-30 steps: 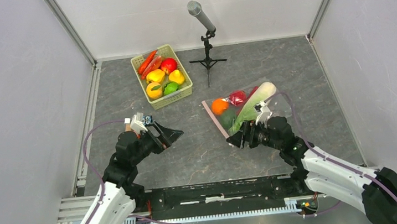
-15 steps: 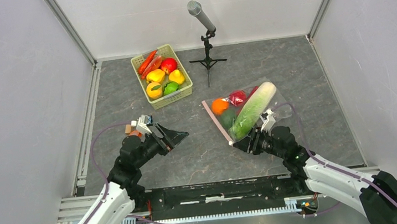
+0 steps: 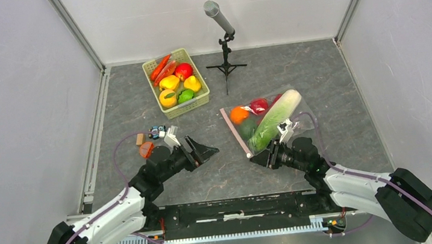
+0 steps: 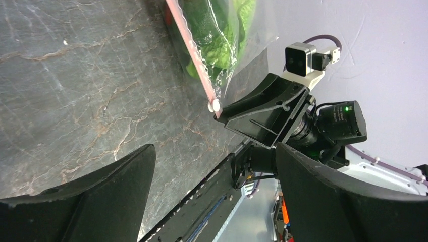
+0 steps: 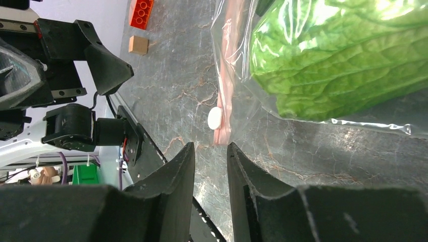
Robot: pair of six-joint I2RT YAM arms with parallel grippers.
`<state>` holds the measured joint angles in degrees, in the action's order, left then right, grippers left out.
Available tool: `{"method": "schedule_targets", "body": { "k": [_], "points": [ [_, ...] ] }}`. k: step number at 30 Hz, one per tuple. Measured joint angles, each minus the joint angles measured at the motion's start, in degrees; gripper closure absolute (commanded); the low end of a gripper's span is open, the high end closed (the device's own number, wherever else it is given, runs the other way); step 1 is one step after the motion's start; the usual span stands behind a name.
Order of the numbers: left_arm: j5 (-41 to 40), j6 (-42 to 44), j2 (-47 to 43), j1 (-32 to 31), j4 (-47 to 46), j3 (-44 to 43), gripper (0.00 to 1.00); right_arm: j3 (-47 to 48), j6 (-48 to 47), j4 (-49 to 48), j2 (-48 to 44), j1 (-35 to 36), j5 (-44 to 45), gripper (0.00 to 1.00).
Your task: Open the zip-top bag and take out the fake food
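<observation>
Bag: your one zip-top bag (image 3: 298, 120), clear crinkly plastic, lies on the grey marbled table (image 3: 317, 69), right of centre
Zip strip (image 3: 235, 132): pale pink, faces left, runs near to far; white slider (image 5: 214, 118) at its near end
Food: five pieces inside: round orange (image 3: 239, 115), dark green fruit (image 3: 249, 129), two red pieces (image 3: 258, 105), long ribbed cabbage (image 3: 275, 117) with its leafy end nearest you
Right gripper (image 5: 210, 147): narrow gap, pinching nothing, just short of the slider
Left gripper (image 4: 214, 151): spread wide, empty, well apart from the bag

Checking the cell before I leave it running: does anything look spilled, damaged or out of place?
Nothing spilled or torn. The zip-top bag lies flat with the fake food inside. The only strays are a red toy brick, a tan cube and a small blue toy on the table near the left arm.
</observation>
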<state>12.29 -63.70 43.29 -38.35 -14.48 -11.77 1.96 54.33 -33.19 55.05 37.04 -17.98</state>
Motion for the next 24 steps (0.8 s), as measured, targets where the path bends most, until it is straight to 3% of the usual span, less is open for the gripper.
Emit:
{"method": "schedule_targets", "body": {
  "k": [10, 24],
  "points": [
    [-4.7, -0.4, 9.3, -6.0, -7.1, -0.2, 0.07, -0.1, 2.4, -4.1, 5.0, 0.1, 0.4, 0.62],
    [-7.7, -1.2, 19.0, -11.5, -13.9, -3.2, 0.11, -0.4, 5.1, -11.2, 8.7, 0.3, 0.7, 0.76]
  ]
}}
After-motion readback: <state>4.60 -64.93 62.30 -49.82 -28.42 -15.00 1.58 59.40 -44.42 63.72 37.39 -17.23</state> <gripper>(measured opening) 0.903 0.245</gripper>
